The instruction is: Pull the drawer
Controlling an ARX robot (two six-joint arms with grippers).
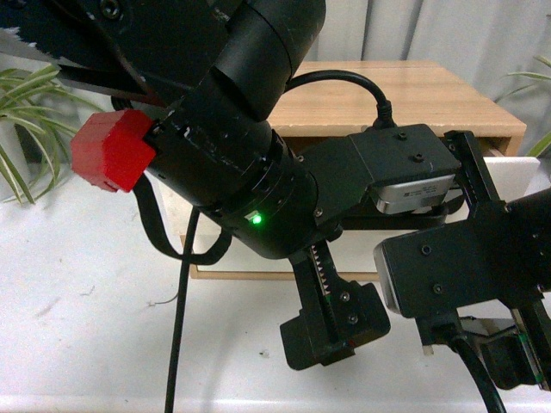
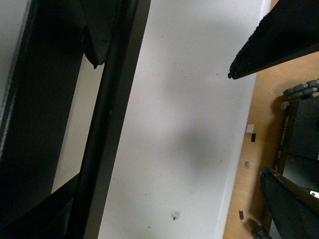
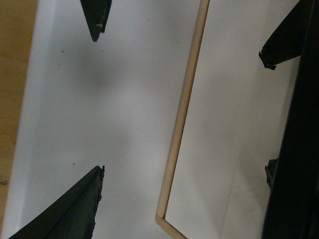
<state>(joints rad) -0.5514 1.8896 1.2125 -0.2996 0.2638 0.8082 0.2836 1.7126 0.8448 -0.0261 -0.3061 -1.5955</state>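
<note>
Under the left gripper (image 2: 162,69), the drawer (image 2: 189,149) shows its white front and black bar handle (image 2: 107,124); the jaws stand wide, empty, seemingly astride the bar. The right gripper (image 3: 98,103) gapes empty too. The drawer probably slides stiffly, so grasp the rigid bar mid-length

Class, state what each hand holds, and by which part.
Nothing is held. The left hand stands open astride the bar handle of the drawer; the right hand is open too.
</note>
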